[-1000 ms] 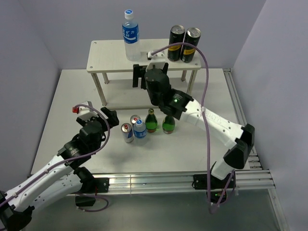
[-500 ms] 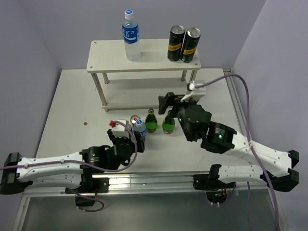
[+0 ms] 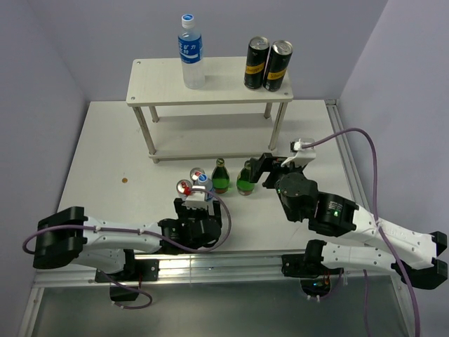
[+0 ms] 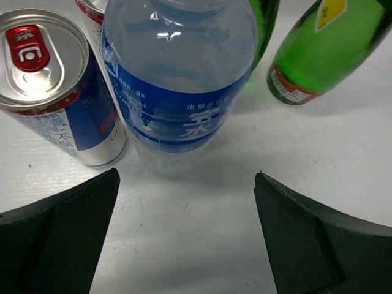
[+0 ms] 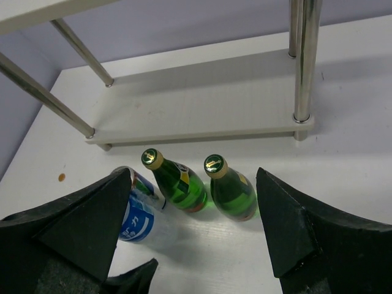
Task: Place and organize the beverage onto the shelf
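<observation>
This is a robotics lab test cell, not a home or a shop: a bare white desk (image 3: 98, 154) fills the middle of the overhead view, boxed in by plain lavender partition walls (image 3: 35, 70) at the left, top and right of the frame. Along the bottom edge a slotted aluminium rail (image 3: 224, 267) carries the white left arm (image 3: 112, 235) and right arm (image 3: 379, 232), the latter trailing a purple cable (image 3: 351, 130). At upper centre stands a small shelf (image 3: 161, 88) with a water bottle (image 3: 190, 53) and cans (image 3: 268, 64) set out like props.

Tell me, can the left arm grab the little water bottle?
Probably yes. The left gripper is wide open right before the little water bottle, nothing between them. The can beside it stands close, so a finger might bump it.
</observation>
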Controlling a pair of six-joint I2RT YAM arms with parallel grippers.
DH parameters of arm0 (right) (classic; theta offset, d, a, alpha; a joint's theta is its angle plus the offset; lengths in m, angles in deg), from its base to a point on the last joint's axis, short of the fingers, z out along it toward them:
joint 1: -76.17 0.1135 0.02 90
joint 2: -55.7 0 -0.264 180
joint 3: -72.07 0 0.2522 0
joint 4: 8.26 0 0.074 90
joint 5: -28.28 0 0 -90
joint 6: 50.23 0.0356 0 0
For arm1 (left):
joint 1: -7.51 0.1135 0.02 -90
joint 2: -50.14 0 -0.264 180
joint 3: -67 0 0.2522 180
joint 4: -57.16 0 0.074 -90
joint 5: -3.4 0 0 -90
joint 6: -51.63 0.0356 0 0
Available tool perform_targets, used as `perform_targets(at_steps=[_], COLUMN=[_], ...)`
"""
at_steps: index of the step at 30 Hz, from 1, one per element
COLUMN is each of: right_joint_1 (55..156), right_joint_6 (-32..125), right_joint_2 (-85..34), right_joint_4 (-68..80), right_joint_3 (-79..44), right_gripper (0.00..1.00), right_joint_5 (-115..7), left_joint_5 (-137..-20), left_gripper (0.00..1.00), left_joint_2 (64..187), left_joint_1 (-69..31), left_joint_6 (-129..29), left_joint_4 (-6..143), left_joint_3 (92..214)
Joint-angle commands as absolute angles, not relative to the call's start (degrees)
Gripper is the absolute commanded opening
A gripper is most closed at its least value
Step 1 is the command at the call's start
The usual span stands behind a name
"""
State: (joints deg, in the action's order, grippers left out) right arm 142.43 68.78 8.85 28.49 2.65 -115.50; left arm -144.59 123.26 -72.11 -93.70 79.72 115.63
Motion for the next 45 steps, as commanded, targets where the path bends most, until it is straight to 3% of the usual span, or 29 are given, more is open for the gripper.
perform_targets(at_steps=[1, 13, 16, 18, 19, 23, 29, 33, 37, 40, 45], right_joint_1=[142.9, 142.9, 142.9, 142.9, 142.9, 142.9, 142.8, 142.9, 142.9, 142.9, 142.9], right_joint_6=[70.5, 71.3, 71.5, 71.6, 71.7, 72.0, 72.8, 72.9, 72.7, 72.7, 73.1], right_joint_2=[9.8, 10.9, 11.0, 11.0, 11.0, 11.1, 10.8, 10.4, 10.5, 10.2, 9.4], right_joint_4=[28.6, 28.5, 28.8, 28.9, 28.9, 29.1, 28.5, 28.3, 27.3, 26.5, 26.2], right_joint_3=[3.9, 7.9, 8.3, 8.8, 9.0, 9.7, 10.9, 11.1, 11.7, 12.2, 12.3], right_gripper=[0.89, 0.9, 0.9, 0.9, 0.9, 0.9, 0.9, 0.89, 0.89, 0.89, 0.88], right_joint_5=[-117.2, -117.3, -117.3, -117.3, -117.2, -117.4, -117.3, -117.5, -117.3, -117.2, -116.8], left_joint_5=[-145.6, -140.1, -139.3, -138.9, -138.7, -138.9, -142.7, -142.9, -143.1, -146.5, -138.5], left_gripper=[0.99, 0.97, 0.9, 0.67, 0.4, 0.01, 0.0, 0.0, 0.0, 0.0, 0.0], left_joint_2=[127.1, 135.9, 137.8, 139.0, 139.3, 138.9, 131.0, 123.9, 117.1, 115.2, 114.1], left_joint_1=[-69.9, -59.6, -58.0, -57.0, -56.7, -56.6, -59.5, -62.2, -62.1, -60.9, -49.4], left_joint_6=[-91.6, -81.0, -78.9, -78.2, -78.0, -79.5, -85.2, -87.1, -82.6, -75.4, -55.2], left_joint_4=[71.5, 54.1, 51.1, 50.7, 51.0, 53.8, 69.1, 87.4, 95.7, 96.4, 85.5], left_joint_3=[114.9, 114.8, 114.9, 115.6, 115.9, 116.9, 120.3, 128.9, 138.1, 146.9, 159.8])
